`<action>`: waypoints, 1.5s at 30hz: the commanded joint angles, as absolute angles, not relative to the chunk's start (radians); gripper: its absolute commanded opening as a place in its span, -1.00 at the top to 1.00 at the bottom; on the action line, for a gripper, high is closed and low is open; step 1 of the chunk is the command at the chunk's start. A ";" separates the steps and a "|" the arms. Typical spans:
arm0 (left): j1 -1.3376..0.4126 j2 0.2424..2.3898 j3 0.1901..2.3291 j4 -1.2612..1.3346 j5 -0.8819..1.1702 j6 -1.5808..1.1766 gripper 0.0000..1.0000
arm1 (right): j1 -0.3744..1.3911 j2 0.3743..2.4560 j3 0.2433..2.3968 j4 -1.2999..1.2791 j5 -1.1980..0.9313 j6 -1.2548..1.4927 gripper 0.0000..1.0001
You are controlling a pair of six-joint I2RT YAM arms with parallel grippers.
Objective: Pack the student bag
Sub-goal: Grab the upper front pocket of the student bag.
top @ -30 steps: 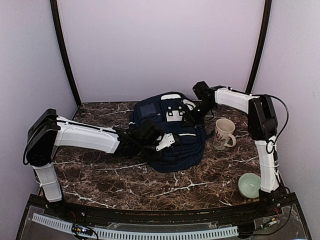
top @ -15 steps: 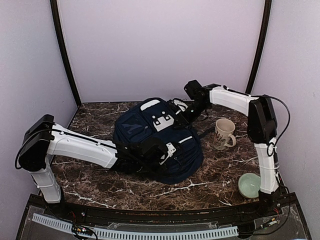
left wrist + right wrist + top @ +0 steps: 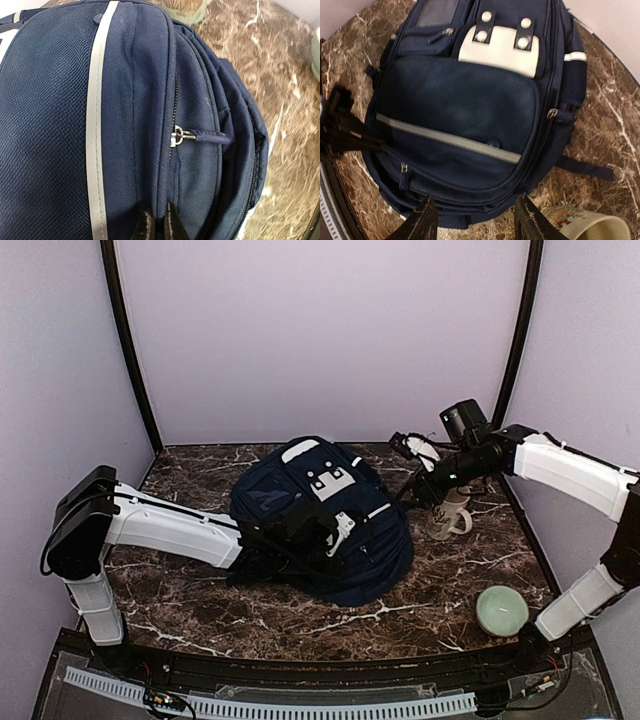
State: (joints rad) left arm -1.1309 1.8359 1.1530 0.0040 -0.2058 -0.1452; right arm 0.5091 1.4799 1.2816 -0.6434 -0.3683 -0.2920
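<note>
Left gripper (image 3: 157,222): fingers pinched right down on a fold of fabric at a seam of the student bag (image 3: 60,125), just beside the grey stripe (image 3: 94,125). That grip has held through the last second. A zip pull (image 3: 202,135) lies flat further along the same seam, and that zip looks closed.

Right gripper (image 3: 475,205): jaws about half open, nothing between them. It hangs off the bag's right side, over the mug (image 3: 448,512). A second ago it was down on the bag's far end near the white patch (image 3: 497,50). Now it has let go and the arm has swung out to the right.

The bag has slid left and turned while both arms were on it. It now lies front face up mid-tabletop (image 3: 200,590), nearer the far edge, patch end toward the far edge. The mug sits just beside its right side. The green bowl (image 3: 501,611) is well apart, by the near right corner.

My read: the repositioning is done, the left arm is anchoring, and the right arm is freed for the next job. No compartment looks open yet, so packing proper hasn't started. Likely next is a zip pull for the right gripper. Risk: the bag is soft, so it could drag rather than unzip if the left pinch slips.
</note>
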 commanded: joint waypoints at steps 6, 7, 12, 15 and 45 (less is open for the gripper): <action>-1.023 1.879 1.192 0.252 -0.022 -0.225 1.00 | 0.601 1.461 1.096 -0.515 -0.362 -0.359 0.02; -1.016 1.886 1.199 0.257 -0.013 -0.227 1.00 | 0.612 1.474 1.095 -0.507 -0.355 -0.359 0.03; -1.003 1.907 1.217 0.273 0.006 -0.241 1.00 | 0.647 1.509 1.082 -0.427 -0.349 -0.327 0.00; -0.996 1.905 1.213 0.292 0.012 -0.261 1.00 | 0.663 1.516 1.071 -0.389 -0.328 -0.316 -0.03; -0.976 1.893 1.210 0.345 0.063 -0.305 1.00 | 0.719 1.557 0.981 -0.256 -0.139 -0.265 0.39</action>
